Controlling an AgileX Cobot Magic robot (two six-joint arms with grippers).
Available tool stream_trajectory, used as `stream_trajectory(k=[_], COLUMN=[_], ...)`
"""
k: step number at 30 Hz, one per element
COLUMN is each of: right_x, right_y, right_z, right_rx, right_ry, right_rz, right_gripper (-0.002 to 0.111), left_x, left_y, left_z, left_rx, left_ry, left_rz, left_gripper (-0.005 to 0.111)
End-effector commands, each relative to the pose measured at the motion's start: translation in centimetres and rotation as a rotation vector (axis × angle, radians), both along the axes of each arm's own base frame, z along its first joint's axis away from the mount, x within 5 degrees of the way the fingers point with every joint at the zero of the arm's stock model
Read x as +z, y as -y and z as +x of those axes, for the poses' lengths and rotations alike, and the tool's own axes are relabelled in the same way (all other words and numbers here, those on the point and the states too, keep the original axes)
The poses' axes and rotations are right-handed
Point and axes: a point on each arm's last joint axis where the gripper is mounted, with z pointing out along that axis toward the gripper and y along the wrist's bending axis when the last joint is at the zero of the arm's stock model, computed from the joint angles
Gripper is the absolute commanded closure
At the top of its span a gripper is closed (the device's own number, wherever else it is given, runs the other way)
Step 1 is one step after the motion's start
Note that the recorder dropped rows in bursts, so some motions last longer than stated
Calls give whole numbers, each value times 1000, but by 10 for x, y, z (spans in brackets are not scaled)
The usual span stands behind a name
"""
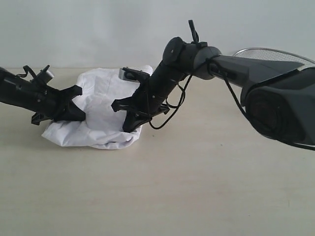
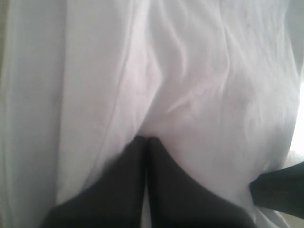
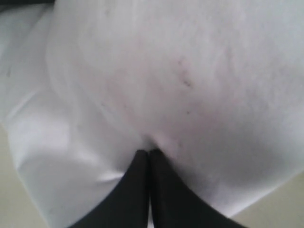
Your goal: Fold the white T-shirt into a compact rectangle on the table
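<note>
Pale counter (image 1: 197, 187) bears a limp, light shirt (image 1: 101, 91), likely best gripped at hems; left fingers (image 2: 118, 194) and right fingers (image 3: 133, 199) each pinch its cloth.

We think this is a robot lab. We see a wide pale desk (image 1: 172, 196) with a plain grey wall (image 1: 98, 29) behind it. Two long black robot arms, a left arm (image 1: 19, 91) and a right arm (image 1: 231, 69), reach over the desk.
</note>
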Motion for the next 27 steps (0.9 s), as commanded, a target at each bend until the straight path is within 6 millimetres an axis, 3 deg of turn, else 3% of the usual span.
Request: stream_trajectory(k=[1,5,12,17,22,27], right_x=[-33,-12,58,98,106,105], right_y=[3,3,11,25,57,79], right_z=[-5,-3,-1,2,16,18], right_rx=[55,88,112,84,-18,-38], right_ry=[-27,32,203,317,343,274], right_rz=[-110,-106,-165,-200,-186,-157], right_gripper=[109,109,109,109,109,109], left_x=[-35,-21,27,49,59,60], left_y=[-26,-24,-22,-20,-17,11], left_z=[-3,-2,-1,-4,-6,-10], left_rx=[-7,-63,-88,-121,-154,-241], left_ry=[-5,39,130,165,173,158], left_rz=[194,198,190,192,161,107], left_gripper=[102,102,102,102,102,102])
